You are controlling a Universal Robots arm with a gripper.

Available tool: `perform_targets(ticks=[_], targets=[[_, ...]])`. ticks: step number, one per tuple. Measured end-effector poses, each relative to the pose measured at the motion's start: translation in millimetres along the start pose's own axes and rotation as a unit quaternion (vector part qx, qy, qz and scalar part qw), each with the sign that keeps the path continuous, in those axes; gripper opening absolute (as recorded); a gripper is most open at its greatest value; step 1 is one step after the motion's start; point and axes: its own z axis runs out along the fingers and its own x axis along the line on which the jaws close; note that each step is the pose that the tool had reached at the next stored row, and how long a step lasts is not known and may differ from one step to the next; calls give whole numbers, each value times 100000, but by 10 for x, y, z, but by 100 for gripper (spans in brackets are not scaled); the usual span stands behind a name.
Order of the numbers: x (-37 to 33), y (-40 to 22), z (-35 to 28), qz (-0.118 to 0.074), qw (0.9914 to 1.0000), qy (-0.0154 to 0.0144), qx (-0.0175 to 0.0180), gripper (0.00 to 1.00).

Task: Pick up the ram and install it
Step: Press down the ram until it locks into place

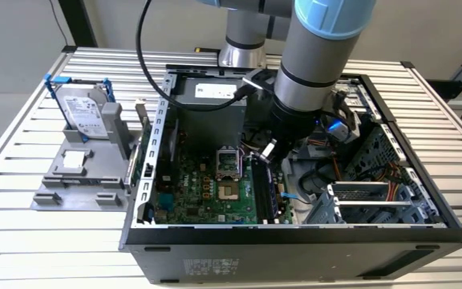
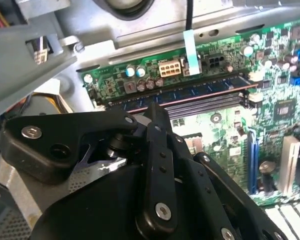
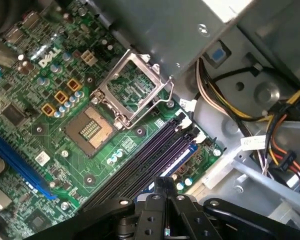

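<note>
The ram (image 2: 190, 92), a thin blue stick with dark chips, sits in the outermost of the black motherboard slots (image 3: 155, 152), the one nearest the board's edge; a strip of it (image 3: 183, 155) shows in the first wrist view. My gripper (image 1: 269, 155) reaches down into the open computer case, right over those slots. Its black fingers are shut together with nothing between them, in both wrist views. The tips (image 2: 157, 108) stand over the ram, near its back end; I cannot tell whether they touch it. In the first wrist view the gripper (image 3: 165, 181) hangs over the slot row.
The green motherboard (image 1: 199, 192) carries an open CPU socket (image 3: 92, 129) beside the slots. Cable bundles (image 3: 270, 130) and a metal drive cage (image 1: 375, 198) crowd the exterior view's right side. A silver hard drive in a blue frame (image 1: 82, 111) stands on a grey fixture outside the case.
</note>
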Motion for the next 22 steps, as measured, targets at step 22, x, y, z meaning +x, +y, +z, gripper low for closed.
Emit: perform_targets(ticks=[22], targets=[[0, 0, 0, -19690, 98042, -34, 54, 0]])
